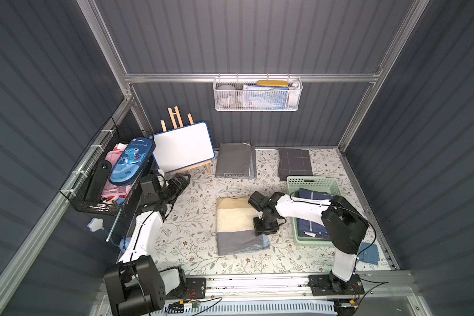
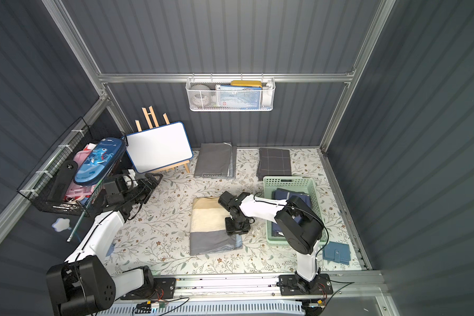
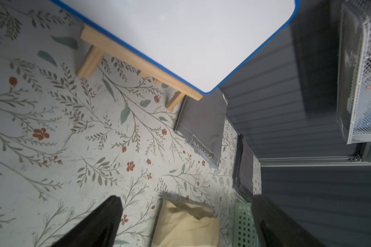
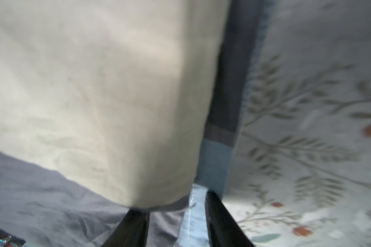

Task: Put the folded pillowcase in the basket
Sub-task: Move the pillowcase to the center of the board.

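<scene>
The folded cream-and-grey cloth pillowcase (image 1: 237, 219) is lying on the floral worktop (image 1: 192, 224), beside the shallow mint-green perforated plastic basket (image 1: 307, 181) (not in it). The right gripper (image 1: 263, 232) is straddling its hem, and I cannot tell whether the jaws are pinching; the left gripper (image 1: 183, 180) is hovering with jaws gaping wide, empty.

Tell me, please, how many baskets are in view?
3: a white mesh basket on the back rail, a black wire basket on the side wall, and the mint-green basket on the table.
</scene>
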You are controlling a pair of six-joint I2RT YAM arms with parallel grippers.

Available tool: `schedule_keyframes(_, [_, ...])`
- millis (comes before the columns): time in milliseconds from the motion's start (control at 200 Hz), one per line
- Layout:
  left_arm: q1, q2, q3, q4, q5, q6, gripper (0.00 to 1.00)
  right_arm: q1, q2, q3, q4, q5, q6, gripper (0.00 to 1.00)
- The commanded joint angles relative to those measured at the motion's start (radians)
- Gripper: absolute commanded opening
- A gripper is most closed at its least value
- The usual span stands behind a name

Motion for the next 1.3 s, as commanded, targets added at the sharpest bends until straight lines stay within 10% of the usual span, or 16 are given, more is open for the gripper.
schedule_keyframes(0, [-0.002, -0.012, -0.027, 0.0, 0.071, 0.055, 0.99, -0.074, 0.024, -0.001, -0.083, 0.114, -0.061, 0.48])
schedule_keyframes(735, [-0.434, 0.448, 0.047, 0.099, -0.025, 0.16, 0.77, -0.02, -0.217, -0.15, -0.058, 0.129, 0.046, 0.73])
schedule_keyframes(1136, [-0.451, 0.544, 0.066, 0.147, -0.09, 0.158, 0.74, 0.013, -0.149, -0.252, 0.013, 0.082, 0.118, 0.71])
schedule_keyframes(1296, [-0.463, 0.588, 0.059, 0.192, -0.018, 0.173, 0.52, 0.01, -0.147, -0.262, 0.009, 0.114, 0.106, 0.7])
